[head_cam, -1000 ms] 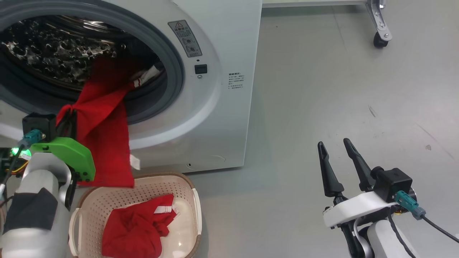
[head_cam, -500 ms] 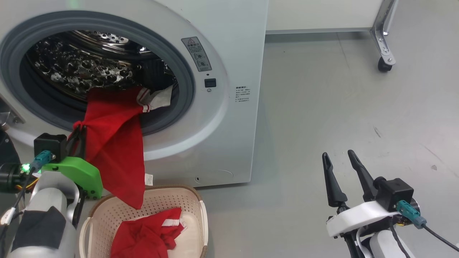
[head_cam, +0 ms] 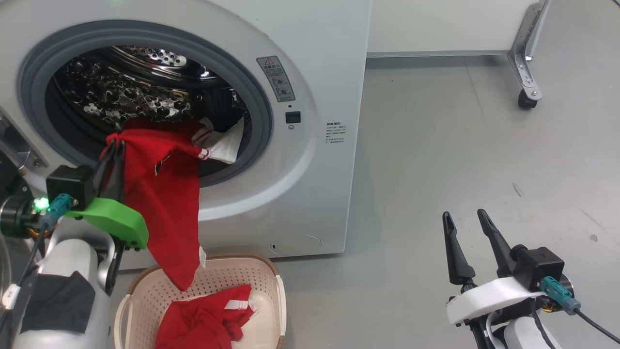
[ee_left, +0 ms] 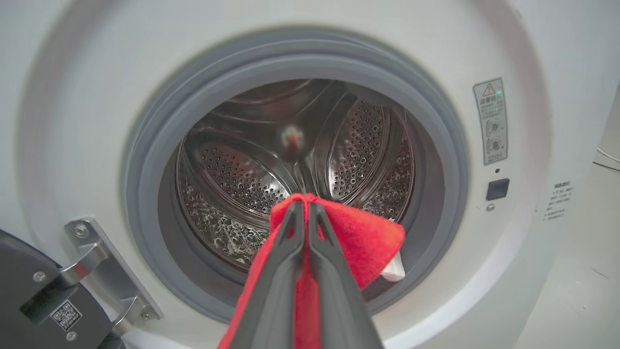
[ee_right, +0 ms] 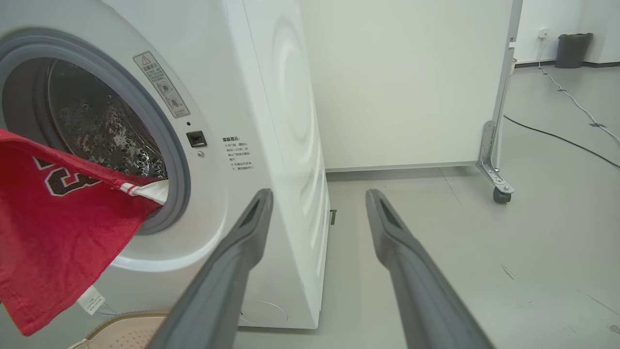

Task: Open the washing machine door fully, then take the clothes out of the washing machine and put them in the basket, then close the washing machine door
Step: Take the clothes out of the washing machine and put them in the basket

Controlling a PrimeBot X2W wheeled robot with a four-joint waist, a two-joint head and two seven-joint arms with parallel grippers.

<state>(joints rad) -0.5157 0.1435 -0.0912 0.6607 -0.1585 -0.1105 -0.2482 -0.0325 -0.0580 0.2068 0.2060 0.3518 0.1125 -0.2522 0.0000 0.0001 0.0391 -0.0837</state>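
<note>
The washing machine [head_cam: 300, 160] stands with its round mouth uncovered and the steel drum [ee_left: 252, 174] showing. The washing machine door's dark edge [ee_left: 24, 276] and metal hinge [ee_left: 97, 257] lie at the lower left of the left wrist view. My left gripper [head_cam: 114, 145] [ee_left: 302, 206] is shut on a bunched corner of a red garment [head_cam: 169, 203] of the clothes. The garment trails from the drum over the grey seal, and its tip hangs above the basket [head_cam: 269, 281]. Another red garment [head_cam: 203, 322] lies in the basket. My right gripper [head_cam: 463, 215] [ee_right: 317, 194] is open and holds nothing, over the floor to the right.
A white panel on a metal foot with a caster [head_cam: 527, 99] stands behind, to the right of the machine. Grey floor [head_cam: 460, 145] spreads to the right. In the right wrist view a cable [ee_right: 557, 138] runs across the floor, and a dark bin [ee_right: 574, 48] stands far back.
The head camera has shifted, so the whole picture sits lower. My left gripper has risen in front of the mouth with the red garment, drawing more of it out. The right gripper stays open.
</note>
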